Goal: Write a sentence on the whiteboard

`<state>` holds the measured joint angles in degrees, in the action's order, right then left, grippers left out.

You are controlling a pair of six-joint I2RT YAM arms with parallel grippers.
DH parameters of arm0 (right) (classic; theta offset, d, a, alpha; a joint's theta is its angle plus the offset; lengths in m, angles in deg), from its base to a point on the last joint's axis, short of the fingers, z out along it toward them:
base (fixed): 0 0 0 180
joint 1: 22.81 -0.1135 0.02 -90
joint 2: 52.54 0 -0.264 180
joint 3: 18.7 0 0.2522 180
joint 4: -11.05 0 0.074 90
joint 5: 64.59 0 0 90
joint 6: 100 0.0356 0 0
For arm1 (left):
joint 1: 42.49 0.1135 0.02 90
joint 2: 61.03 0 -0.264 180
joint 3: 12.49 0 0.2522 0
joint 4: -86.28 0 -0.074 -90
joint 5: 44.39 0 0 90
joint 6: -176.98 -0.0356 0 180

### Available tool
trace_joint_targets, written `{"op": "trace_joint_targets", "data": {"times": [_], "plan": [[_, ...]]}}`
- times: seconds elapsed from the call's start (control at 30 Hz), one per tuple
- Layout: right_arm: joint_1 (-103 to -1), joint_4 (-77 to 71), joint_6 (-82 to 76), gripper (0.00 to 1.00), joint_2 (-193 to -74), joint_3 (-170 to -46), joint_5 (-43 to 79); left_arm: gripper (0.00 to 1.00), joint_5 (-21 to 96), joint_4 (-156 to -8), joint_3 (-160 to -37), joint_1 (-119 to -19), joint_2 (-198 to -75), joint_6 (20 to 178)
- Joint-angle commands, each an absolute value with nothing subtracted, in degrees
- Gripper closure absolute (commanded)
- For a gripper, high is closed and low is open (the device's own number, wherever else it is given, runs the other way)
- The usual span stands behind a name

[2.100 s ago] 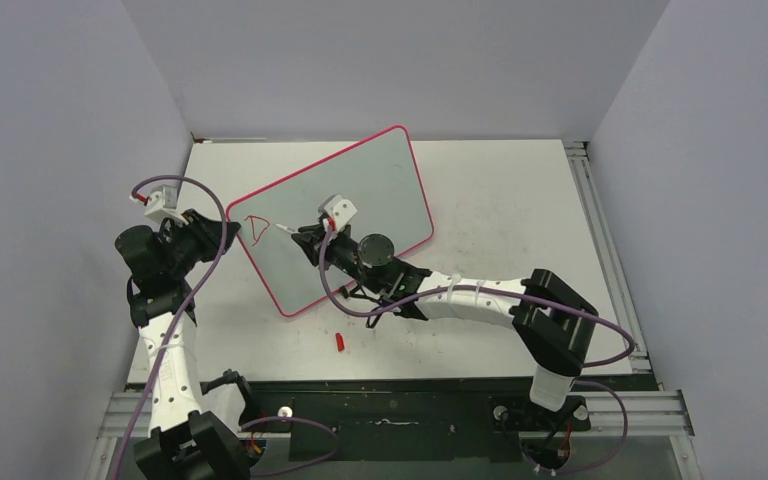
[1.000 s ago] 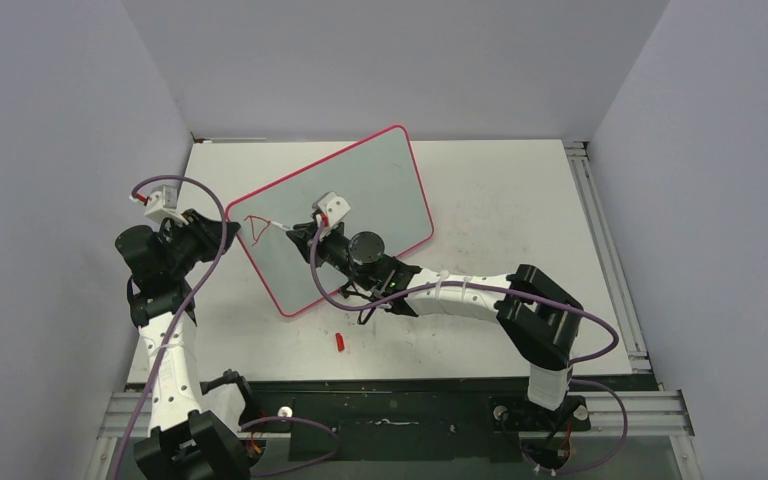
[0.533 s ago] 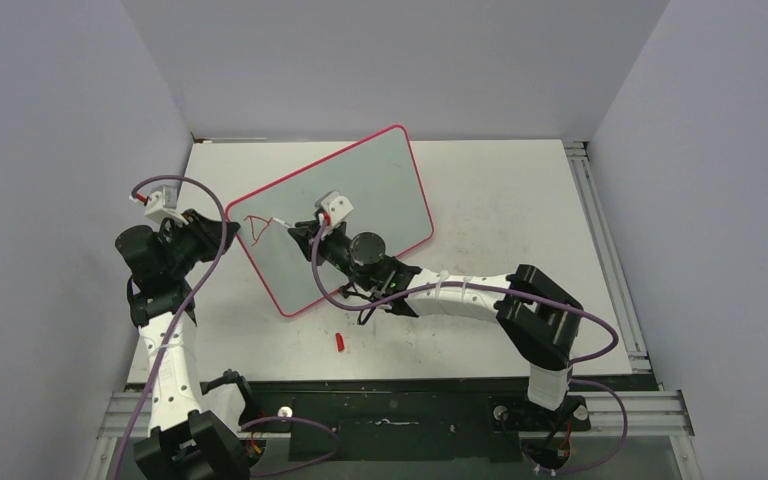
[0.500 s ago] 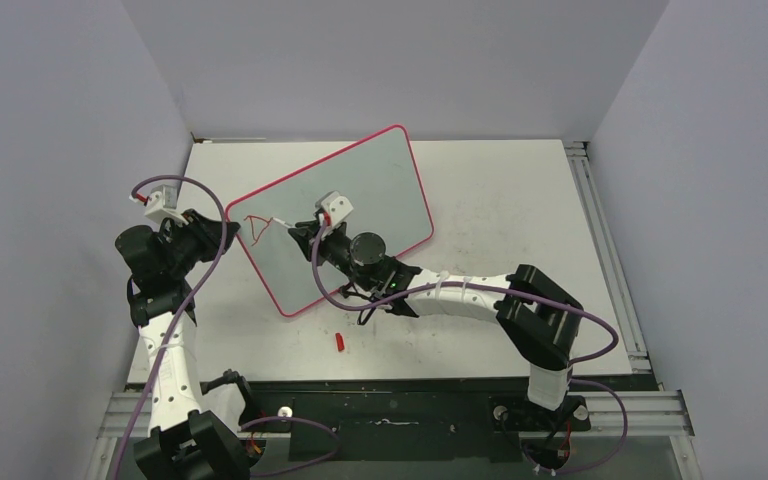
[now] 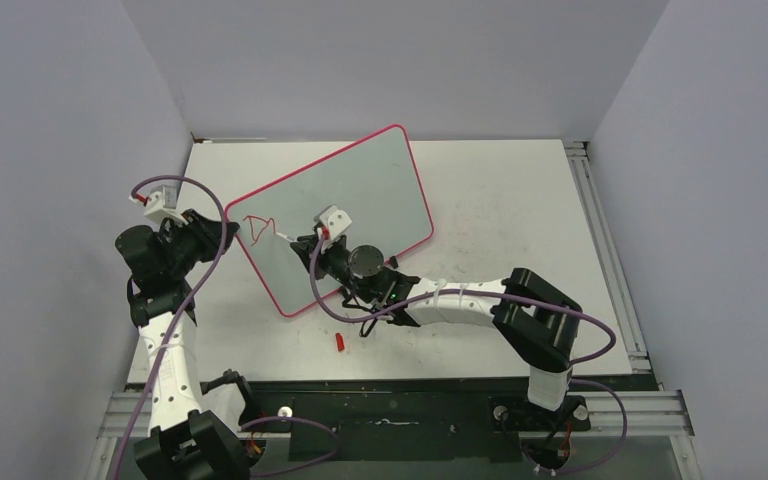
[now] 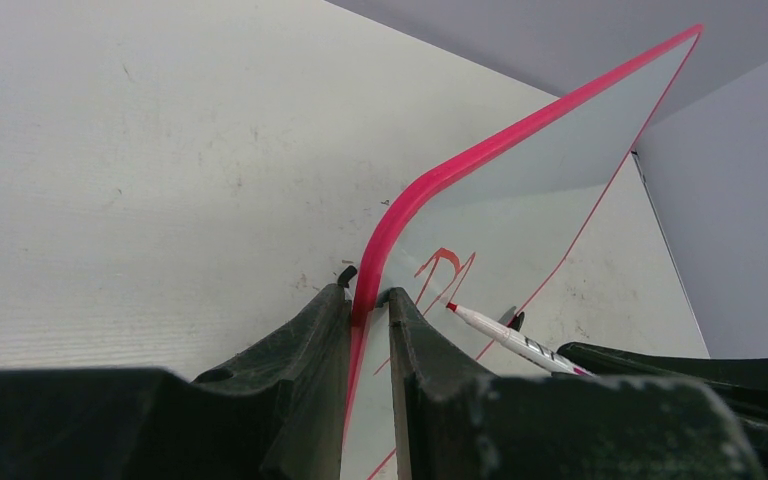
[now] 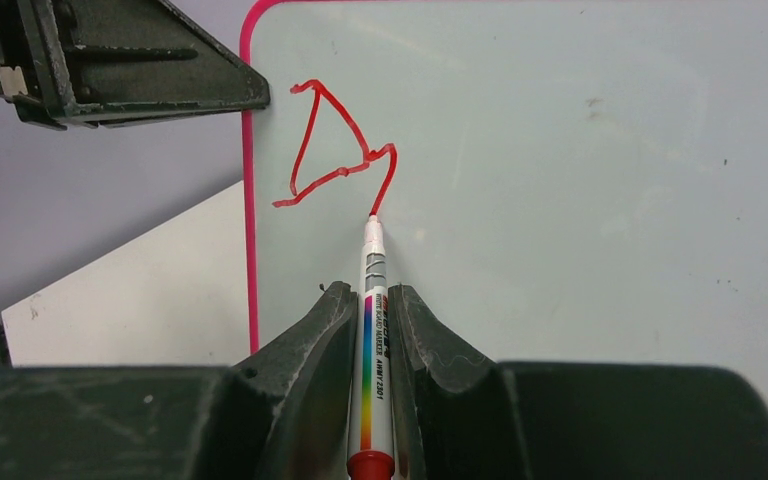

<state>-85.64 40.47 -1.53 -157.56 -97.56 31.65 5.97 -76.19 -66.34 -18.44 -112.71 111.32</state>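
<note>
The left fingers [image 6: 340, 310] were clamped on the whiteboard [image 5: 380, 180] at its left corner rim, holding it tilted on the surface [image 5: 520, 200]. Stiff, light and glossy-slick, it was probably best gripped by that rim. The right fingers [image 7: 345, 315] pinched a marker [image 7: 375, 340], its tip at the red strokes [image 7: 305, 150].

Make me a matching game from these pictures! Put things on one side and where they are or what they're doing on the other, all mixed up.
Things:
1. left gripper
2. right gripper
3. red scribble
4. small red piece

Where or what:
A. lying on the table, off the board
B. shut on the pink rim of the whiteboard
C. drawn on the board, at the tip of the marker
D. shut on the marker

Pairs: 1-B, 2-D, 3-C, 4-A
</note>
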Motion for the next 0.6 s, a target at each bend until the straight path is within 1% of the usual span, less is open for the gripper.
{"op": "trace_joint_targets", "data": {"times": [0.0,0.57], "plan": [[-85.90,40.24,-1.38,0.95,-155.17,-96.42,34.13,0.82,3.79,-76.79,-66.68,-19.02,-112.55,110.97],[-85.86,42.30,-2.34,0.95,-155.79,-98.69,35.15,0.82,3.75,-76.89,-66.59,-19.02,-112.58,110.97]]}}
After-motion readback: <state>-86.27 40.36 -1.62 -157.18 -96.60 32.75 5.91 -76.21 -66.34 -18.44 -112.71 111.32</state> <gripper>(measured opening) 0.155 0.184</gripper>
